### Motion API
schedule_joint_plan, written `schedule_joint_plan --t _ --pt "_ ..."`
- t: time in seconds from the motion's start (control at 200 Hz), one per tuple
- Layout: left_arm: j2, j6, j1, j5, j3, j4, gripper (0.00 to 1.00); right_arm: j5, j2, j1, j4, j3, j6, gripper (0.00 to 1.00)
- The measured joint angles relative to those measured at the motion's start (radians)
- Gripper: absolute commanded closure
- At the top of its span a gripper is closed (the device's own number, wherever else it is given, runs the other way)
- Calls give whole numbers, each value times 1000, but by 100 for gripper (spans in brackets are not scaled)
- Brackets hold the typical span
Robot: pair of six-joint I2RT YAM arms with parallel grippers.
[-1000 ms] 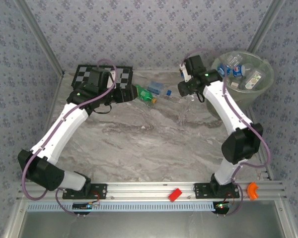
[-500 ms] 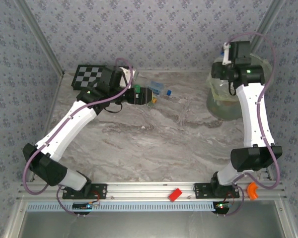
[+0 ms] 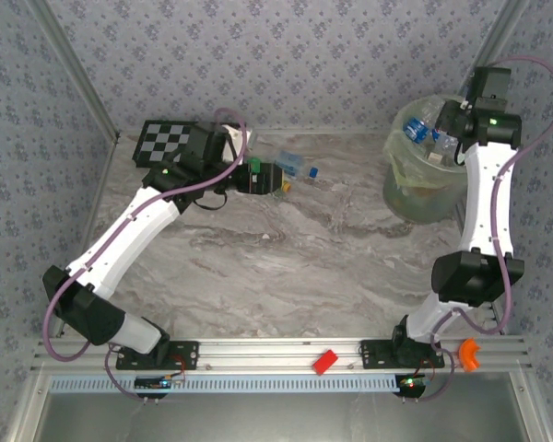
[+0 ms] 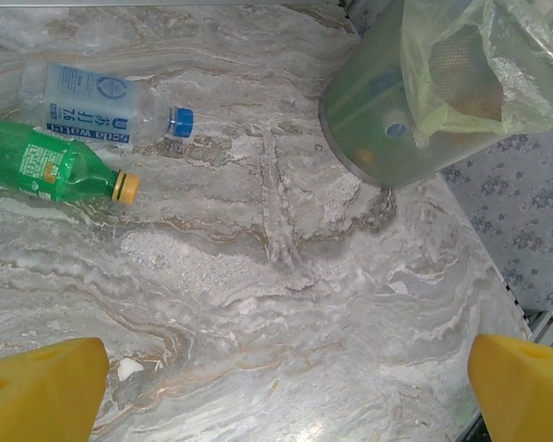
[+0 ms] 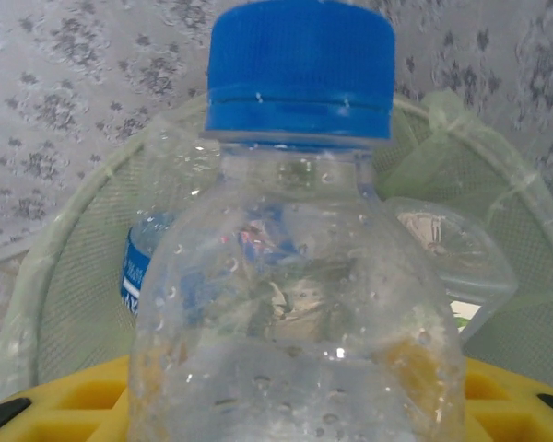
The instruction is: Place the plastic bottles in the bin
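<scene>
My right gripper (image 3: 449, 138) hangs over the bin (image 3: 417, 191), shut on a clear plastic bottle (image 5: 300, 276) with a blue cap (image 5: 300, 69); the yellow fingers (image 5: 64, 401) flank its body. Inside the bin (image 5: 69, 285) lie more bottles, one with a blue label (image 5: 138, 262). My left gripper (image 3: 258, 177) is open near the table's far middle, its yellow fingertips (image 4: 41, 387) wide apart with bare table between them. Just ahead of it lie a green bottle (image 4: 46, 166) with a yellow cap and a clear blue-labelled bottle (image 4: 92, 106), also seen at the far middle (image 3: 292, 164).
A black-and-white chequered board (image 3: 166, 140) lies at the far left behind the left arm. A small red block (image 3: 325, 360) and an orange piece (image 3: 468, 353) sit on the front rail. Patterned walls close in the table on three sides.
My right arm has swung from the table's far middle up and right, carrying the clear bottle over the bin. The left gripper shifted right over the green bottle, then held still.
</scene>
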Motion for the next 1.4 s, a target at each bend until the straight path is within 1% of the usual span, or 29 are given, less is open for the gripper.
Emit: schedule_joint_plan --t 0.105,0.165,0.24,0.29,0.31,0.325,0.67,0.905,1.134,1.234,1.399 --pt "-1 -1 0 -1 -8 0 0 -35 29 -31 15 -1 94 47" --pt "-2 -1 0 -1 -14 0 0 -58 39 -45 31 -3 142 43" --pt "-3 -3 0 -1 -20 0 0 -78 47 -57 41 -3 192 28" --pt "-4 -3 0 -2 -21 -1 0 -85 49 -59 44 -3 215 15" --pt "-4 -3 0 -2 -21 -1 0 -88 50 -59 45 -3 224 3" --pt "-4 -3 0 -2 -21 -1 0 -89 50 -59 45 -3 226 0" --pt "-17 -4 0 -18 -28 0 0 -88 48 -58 48 -8 244 0" --pt "-17 -4 0 -43 -28 -1 0 -89 -9 -32 61 -44 219 0" --pt "-17 -15 2 -136 -28 -6 0 -93 -109 85 125 -140 163 0" --pt "-17 -31 15 -175 -39 -10 0 -88 -128 162 149 -166 126 0" --pt "-22 -64 68 -209 -88 -14 0 -60 -135 300 188 -205 55 0"
